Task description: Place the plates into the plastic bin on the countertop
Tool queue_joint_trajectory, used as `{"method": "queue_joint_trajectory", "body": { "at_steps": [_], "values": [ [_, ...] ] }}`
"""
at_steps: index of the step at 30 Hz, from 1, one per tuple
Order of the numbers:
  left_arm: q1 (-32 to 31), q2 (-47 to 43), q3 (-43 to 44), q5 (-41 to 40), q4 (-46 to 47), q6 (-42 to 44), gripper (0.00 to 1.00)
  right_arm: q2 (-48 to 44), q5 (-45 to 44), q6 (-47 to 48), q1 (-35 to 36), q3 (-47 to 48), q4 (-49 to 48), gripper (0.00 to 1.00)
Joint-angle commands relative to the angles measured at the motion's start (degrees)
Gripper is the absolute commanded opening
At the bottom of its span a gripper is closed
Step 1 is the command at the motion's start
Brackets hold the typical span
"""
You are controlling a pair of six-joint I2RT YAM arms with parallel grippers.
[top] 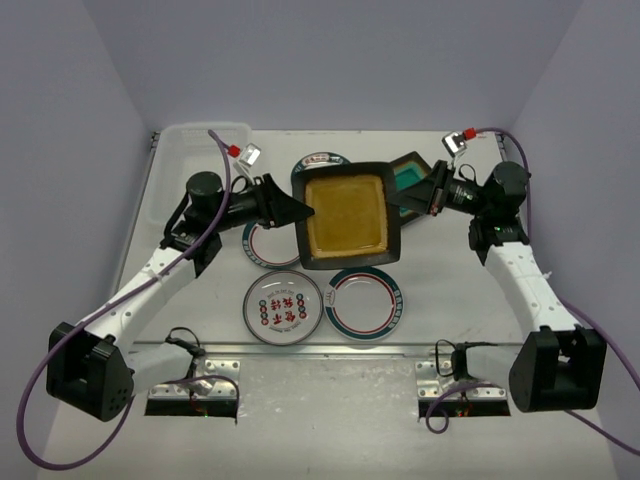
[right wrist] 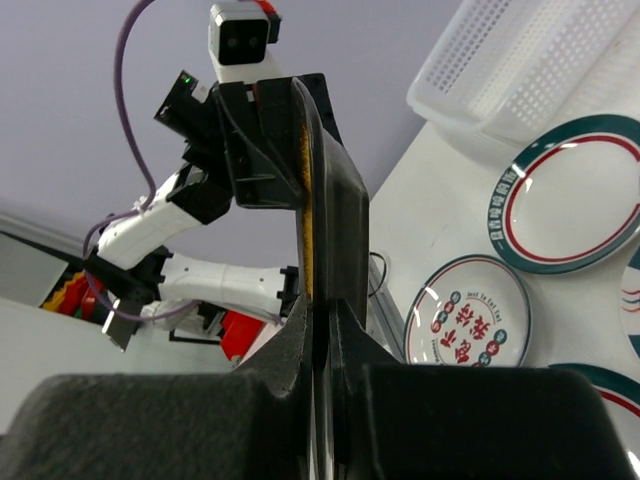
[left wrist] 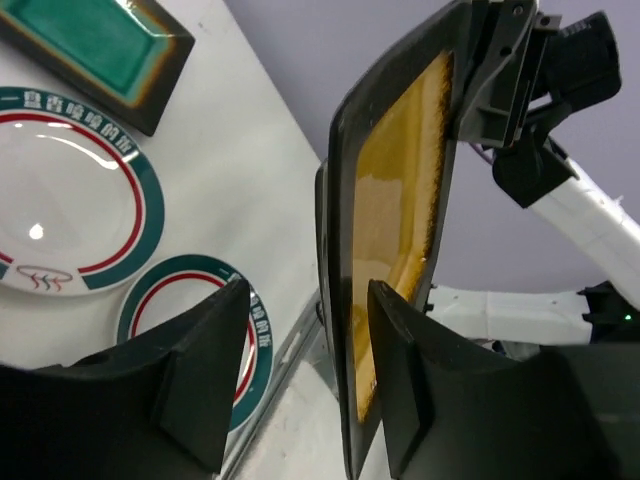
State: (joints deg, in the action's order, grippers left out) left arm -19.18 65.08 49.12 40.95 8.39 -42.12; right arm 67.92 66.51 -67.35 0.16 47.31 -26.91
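The white bench [top: 450, 290] carries everything, and both arms reach in over its middle. The left arm [top: 150, 290] stretches up from its base toward the centre, so the left end effector [top: 303, 210] points sideways at its partner. The right arm [top: 525, 275] mirrors that pose, with the right end effector [top: 408, 200] pointing back.

The plastic bin [top: 200, 145] sits at the far corner, behind the left end effector and well apart from it.

The amber square plate [top: 345, 218] hangs between the two end effectors, lifted off the bench. The right end effector is pressed together on one rim, a finger on each face. The left end effector is partly open and straddles the opposite rim. In the left wrist view one of its fingers [left wrist: 190, 370] stands clear of the plate's dark underside. Whether the other touches the amber face I cannot tell.

The teal square plate [top: 412, 172] lies on the bench just beyond the right end effector, partly hidden.

Four round plates show around the lifted one. The grey-rimmed plate [top: 283, 307], below the left end effector, bears red Chinese characters ringed by red-and-teal dots. The teal-rimmed plates [top: 365, 300] carry pale rim lettering too small to read.
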Motion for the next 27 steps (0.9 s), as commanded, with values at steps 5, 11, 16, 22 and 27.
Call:
{"method": "queue_joint_trajectory", "body": {
  "at_steps": [5,11,16,22,27],
  "values": [
    [-4.02,-1.47,-0.49,1.39,9.69,-3.81,0.00,-1.07,-2.14,-5.07,2.65,1.65,-9.45,0.00],
    [-2.51,-2.85,3.39,-6.96,0.41,-1.35,0.00,0.02,-2.96,-4.59,2.78,-0.03,-10.98,0.04],
    [2.85,-2.01,5.91,-1.96,-0.44,-2.33,0.00,2.54,-4.60,-6.00,2.74,-2.78,-15.55,0.47],
    [8.79,-0.57,8.57,2.59,-0.02,-3.18,0.00,5.41,-4.93,-6.35,1.66,-3.34,-17.18,0.74],
    [19.11,5.53,19.13,1.36,-14.93,5.55,0.00,3.25,-7.22,-0.89,-6.19,-5.66,-6.55,0.99]
  ]
}}
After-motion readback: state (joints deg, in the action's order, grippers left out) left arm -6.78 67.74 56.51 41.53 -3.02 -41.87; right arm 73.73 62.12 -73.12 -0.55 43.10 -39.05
